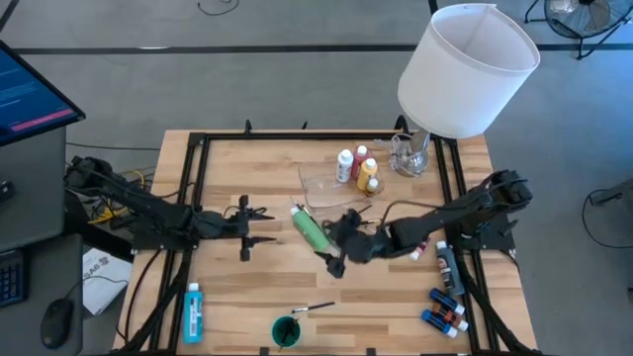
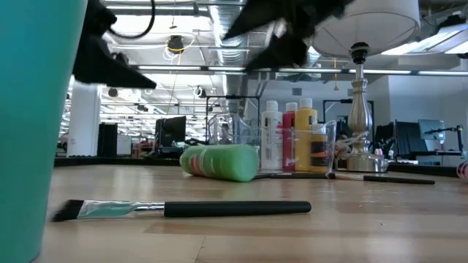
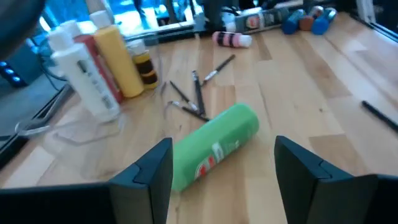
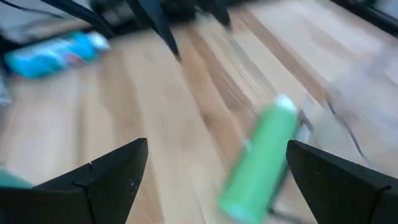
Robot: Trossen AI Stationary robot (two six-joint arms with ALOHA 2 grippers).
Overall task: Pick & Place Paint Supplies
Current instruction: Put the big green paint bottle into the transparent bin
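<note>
green white-capped paint bottle point(image 1: 311, 228) on its side, between 2 open, empty tools

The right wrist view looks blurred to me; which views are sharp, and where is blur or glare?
Right wrist view: motion blur smears the green bottle and the table. Left wrist view: the green bottle is fairly sharp, farther bottles softer. Low view: the near brush is clear, the teal cup at the edge is an unfocused mass, and ceiling lights glare behind. High view: even light, sharp.
</note>
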